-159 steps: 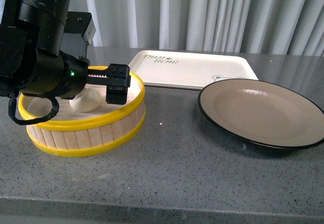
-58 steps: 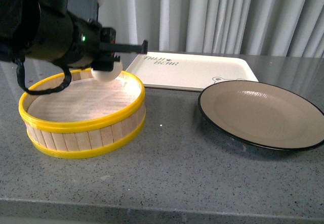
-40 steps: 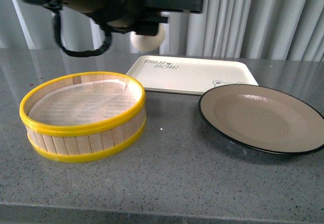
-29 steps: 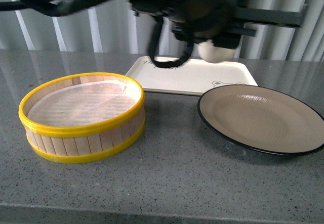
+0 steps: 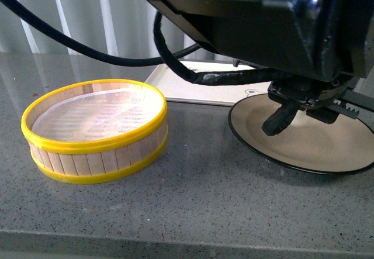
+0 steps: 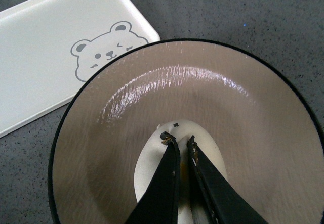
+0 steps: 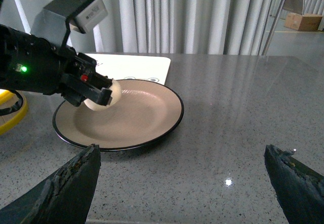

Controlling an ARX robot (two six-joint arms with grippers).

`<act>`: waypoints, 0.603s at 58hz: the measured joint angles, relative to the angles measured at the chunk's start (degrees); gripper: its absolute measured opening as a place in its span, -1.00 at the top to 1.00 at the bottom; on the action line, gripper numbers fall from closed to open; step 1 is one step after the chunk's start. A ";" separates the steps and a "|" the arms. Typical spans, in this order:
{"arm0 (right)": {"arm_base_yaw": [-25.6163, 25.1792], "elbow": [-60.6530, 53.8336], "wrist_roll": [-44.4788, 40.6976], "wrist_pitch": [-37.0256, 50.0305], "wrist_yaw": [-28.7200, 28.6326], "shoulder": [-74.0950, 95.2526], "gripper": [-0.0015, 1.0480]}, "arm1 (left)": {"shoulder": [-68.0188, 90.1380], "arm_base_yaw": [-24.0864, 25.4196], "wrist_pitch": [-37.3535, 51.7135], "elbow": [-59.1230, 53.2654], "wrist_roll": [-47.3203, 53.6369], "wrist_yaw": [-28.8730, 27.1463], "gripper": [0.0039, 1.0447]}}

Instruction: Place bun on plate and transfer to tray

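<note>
The white bun (image 6: 152, 166) is pinched between the fingers of my left gripper (image 6: 177, 138), which is shut on it. It hangs low over the beige inside of the black-rimmed plate (image 6: 243, 107); I cannot tell whether it touches. The right wrist view shows the bun (image 7: 112, 93) in the left gripper (image 7: 100, 97) over the plate's (image 7: 147, 118) far left part. In the front view the left arm's body hides most of the bun and the back right part of the plate (image 5: 327, 151). The cream tray (image 6: 50, 42) with its bear drawing lies just behind the plate. My right gripper (image 7: 180, 153) is open and empty, over bare table beside the plate.
The yellow-rimmed wooden steamer basket (image 5: 93, 148) stands empty at the left of the grey table. The tray (image 5: 193, 86) lies behind it and the plate. Curtains hang behind the table. The table's front edge is near the basket.
My left gripper has lifted the bun out of the steamer basket and carried it right, past the tray, to over the plate. The arm now fills the front view's upper right.
</note>
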 joint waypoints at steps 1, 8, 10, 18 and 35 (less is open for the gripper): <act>0.00 -0.02 0.00 0.00 0.00 0.00 -0.84 | 0.26 -0.04 -0.33 0.31 0.13 -0.20 0.93; 0.00 0.00 0.00 0.00 0.00 0.00 -0.84 | 2.16 -0.48 -2.45 2.75 1.73 -0.96 0.93; 0.00 0.00 -0.02 0.00 0.00 0.00 -0.84 | 2.43 -0.50 -2.86 3.21 2.01 -0.94 0.93; 0.00 0.00 0.00 0.00 0.00 0.00 -0.84 | 3.19 -0.39 -3.48 4.72 2.16 -1.31 0.93; 0.00 -0.02 0.00 0.00 0.00 0.00 -0.84 | 4.24 -0.35 -4.94 6.78 1.55 -1.27 0.93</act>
